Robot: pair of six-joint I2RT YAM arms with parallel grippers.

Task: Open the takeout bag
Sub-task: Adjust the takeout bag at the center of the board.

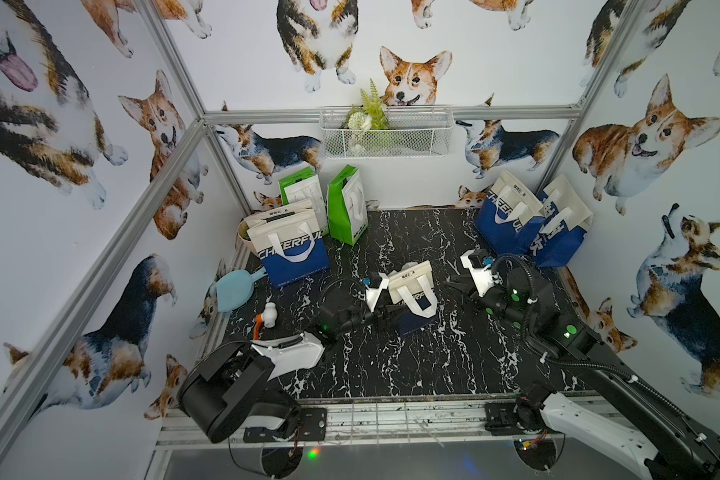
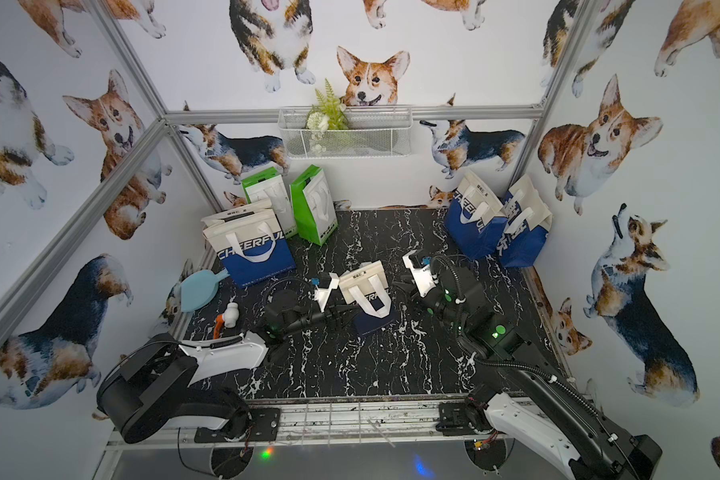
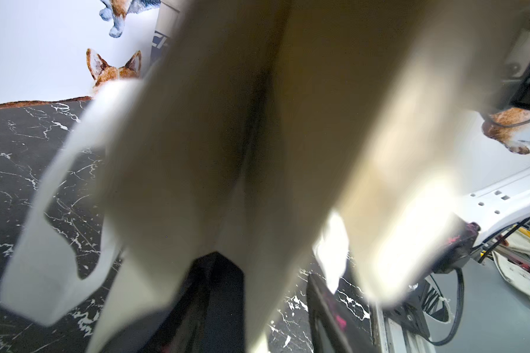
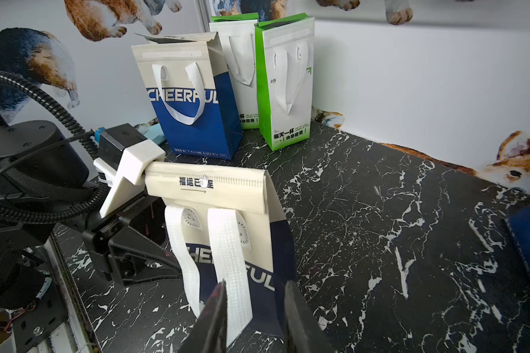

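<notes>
With the left pincer (image 1: 385, 315) spread at the side of the bag (image 1: 412, 286) and the right pincer (image 4: 256, 308) spread near it, the folded flap (image 4: 205, 186) should be pinched and peeled upward.

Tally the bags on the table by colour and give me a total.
Blue-and-cream bags: 4 (centre, left, two at the right)
Green-and-white bags: 2
Total: 6
A cream edge behind the left bag may be one more, but I cannot tell.
</notes>
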